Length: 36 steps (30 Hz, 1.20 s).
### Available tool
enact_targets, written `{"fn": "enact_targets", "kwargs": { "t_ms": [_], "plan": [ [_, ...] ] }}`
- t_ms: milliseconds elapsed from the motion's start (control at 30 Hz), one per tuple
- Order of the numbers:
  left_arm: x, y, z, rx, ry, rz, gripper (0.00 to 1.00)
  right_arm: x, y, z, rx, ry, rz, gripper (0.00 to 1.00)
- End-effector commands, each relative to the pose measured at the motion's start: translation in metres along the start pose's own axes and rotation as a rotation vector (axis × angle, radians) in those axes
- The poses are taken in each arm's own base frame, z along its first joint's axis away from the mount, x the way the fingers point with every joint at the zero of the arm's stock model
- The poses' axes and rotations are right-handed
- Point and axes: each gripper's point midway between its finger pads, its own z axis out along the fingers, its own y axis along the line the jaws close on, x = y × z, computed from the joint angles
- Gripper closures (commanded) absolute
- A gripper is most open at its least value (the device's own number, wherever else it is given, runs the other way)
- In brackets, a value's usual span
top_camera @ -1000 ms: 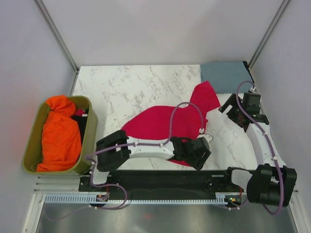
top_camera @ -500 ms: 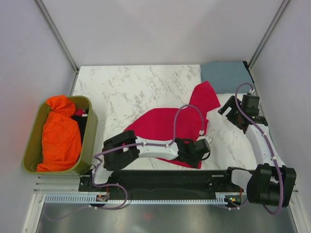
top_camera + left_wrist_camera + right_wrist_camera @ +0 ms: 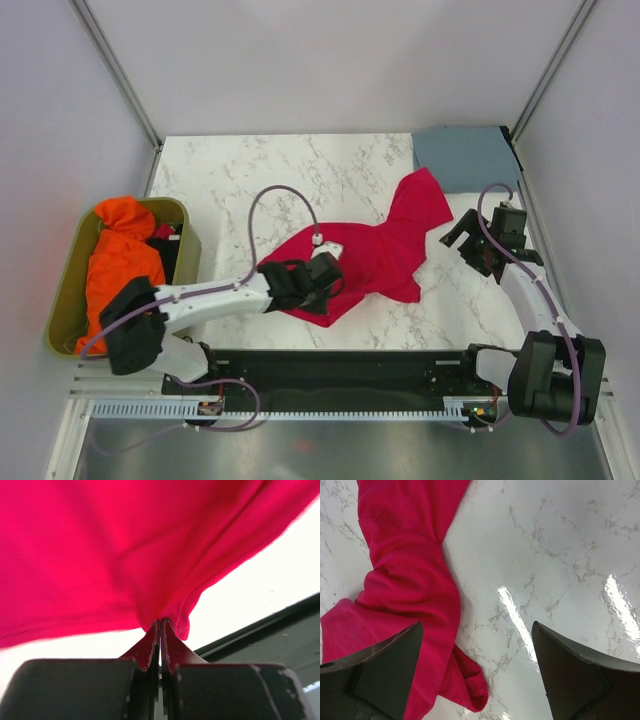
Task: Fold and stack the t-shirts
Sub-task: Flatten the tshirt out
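Here the left claw (image 3: 161,630) clamps the red t-shirt (image 3: 385,250) at its near-left edge. The shirt runs diagonally across the counter (image 3: 250,180) toward the gaping right claw (image 3: 480,240), which is nearer what is probably a sleeve.

Top camera: fixed above and behind the arm bases, looking down over the whole table (image 3: 250,170). Left wrist camera: sights along the left gripper (image 3: 160,627), very close to the red tee (image 3: 100,555), which fills most of the frame. Right wrist camera: higher, looking down past the right gripper (image 3: 477,630) onto marble and the tee's right part. All three views share the tee.
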Motion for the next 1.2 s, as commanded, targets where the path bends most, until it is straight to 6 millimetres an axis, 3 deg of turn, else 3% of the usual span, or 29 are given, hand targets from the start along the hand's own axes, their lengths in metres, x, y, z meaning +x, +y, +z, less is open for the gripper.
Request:
{"fn": "enact_targets", "kwargs": {
  "t_ms": [0,167,200,300,467,533,667,800,967,1100,1167],
  "plan": [
    [0.01,0.043,-0.027,-0.082,-0.039,-0.061,0.98,-0.003,0.011,0.005,-0.064,-0.018,0.011,0.02],
    [0.022,0.056,-0.039,-0.094,-0.05,-0.119,0.98,0.001,0.013,0.021,-0.091,0.003,0.02,0.02],
    [0.024,0.069,-0.045,-0.148,-0.056,-0.133,0.98,0.002,0.019,0.028,-0.121,0.015,0.022,0.03],
    [0.001,0.08,-0.078,-0.14,-0.177,-0.193,0.98,0.001,0.031,0.039,-0.156,0.037,0.003,0.08],
    [-0.024,0.134,-0.138,-0.226,-0.298,-0.277,0.98,-0.002,0.036,0.073,-0.123,0.057,-0.006,0.14],
    [-0.031,0.143,-0.153,-0.241,-0.331,-0.29,0.98,-0.007,0.045,0.087,-0.143,0.071,-0.008,0.17],
    [-0.031,0.154,-0.158,-0.26,-0.334,-0.304,0.98,-0.017,0.062,0.101,-0.161,0.054,-0.013,0.23],
    [-0.026,0.157,-0.152,-0.269,-0.319,-0.314,0.98,-0.005,0.062,0.116,-0.146,0.089,-0.015,0.27],
    [-0.028,0.163,-0.154,-0.294,-0.331,-0.311,0.98,-0.009,0.062,0.131,-0.13,0.071,-0.039,0.3],
    [-0.032,0.166,-0.156,-0.299,-0.332,-0.309,0.98,-0.001,0.051,0.133,-0.08,0.104,-0.052,0.34],
    [-0.031,0.166,-0.156,-0.296,-0.334,-0.313,0.98,0.005,0.034,0.129,-0.026,0.092,-0.052,0.33]
  ]
}}
